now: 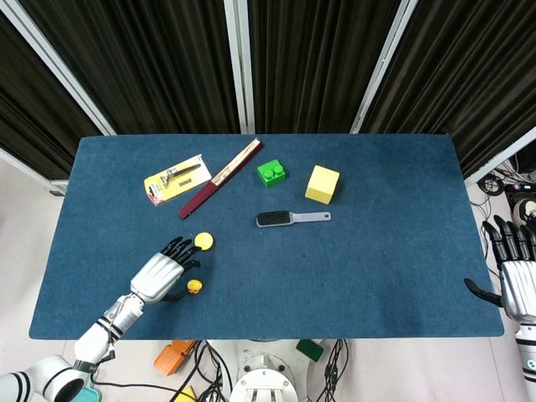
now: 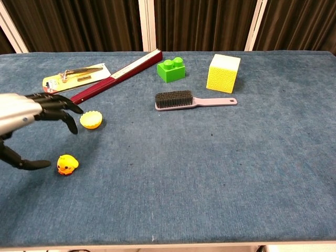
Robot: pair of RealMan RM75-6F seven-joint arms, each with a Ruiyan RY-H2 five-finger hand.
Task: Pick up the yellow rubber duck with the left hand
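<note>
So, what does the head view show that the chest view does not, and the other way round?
Only the head view shows the right hand, open beside the table's right edge, the left forearm, and the cables and clutter on the floor below the table. The chest view adds no object of its own; it shows the things from the side. Both show the left hand open next to the yellow rubber duck, the brush, the green block and the yellow cube.
</note>
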